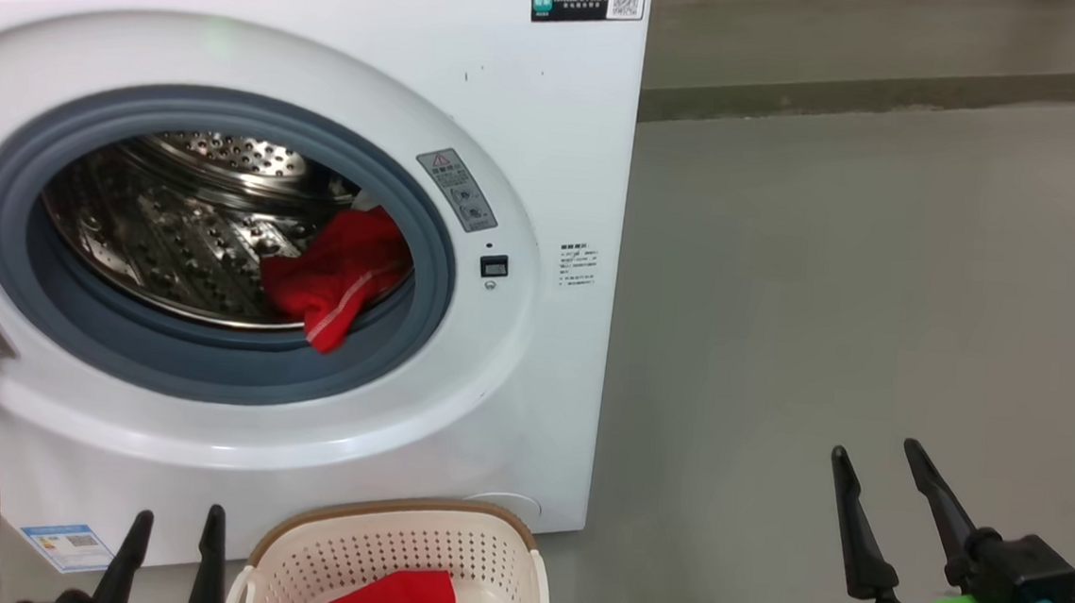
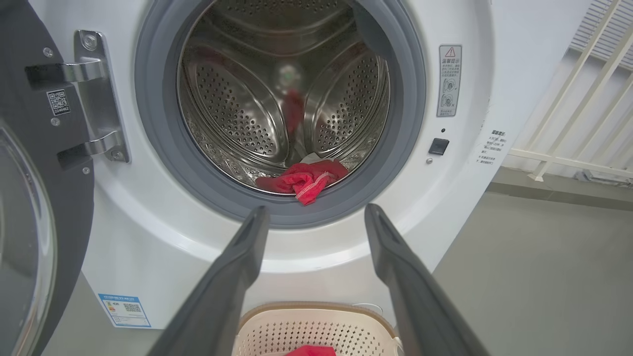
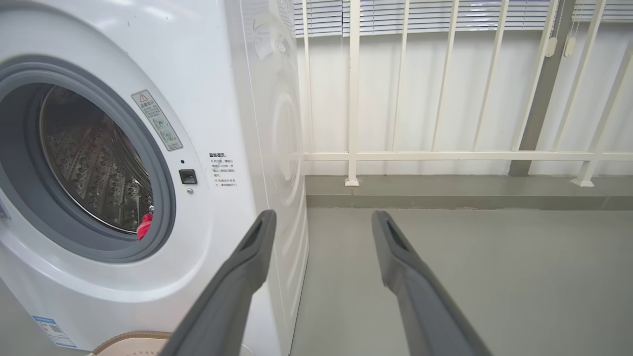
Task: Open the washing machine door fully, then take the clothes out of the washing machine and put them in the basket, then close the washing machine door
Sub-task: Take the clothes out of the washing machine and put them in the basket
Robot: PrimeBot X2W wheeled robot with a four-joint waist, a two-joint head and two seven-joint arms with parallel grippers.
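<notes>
The left claw (image 1: 181, 513) points up before the washing machine (image 1: 549, 132) and the right claw (image 1: 874, 448) points up off its right flank, both spread and empty. The basket (image 1: 390, 511) just before the machine's front holds one red garment (image 1: 393, 602). Farther in, more red clothes (image 1: 341, 274) lie at the lip of the drum (image 1: 184, 220), with the washing machine door (image 2: 29, 198) swung open on the machine's left.

No word is clear enough to read. On the machine (image 1: 557, 152) front, a black sticker (image 1: 587, 0) at the top corner carries a QR code and tiny pale characters. A grey label (image 1: 455, 189) beside the opening shows a red warning triangle. Small black print (image 1: 578, 266) near it is too small to read. A blue label (image 1: 66, 543) at the bottom corner and a white sticker (image 2: 58, 102) on the door (image 2: 64, 198) carry QR codes.
</notes>
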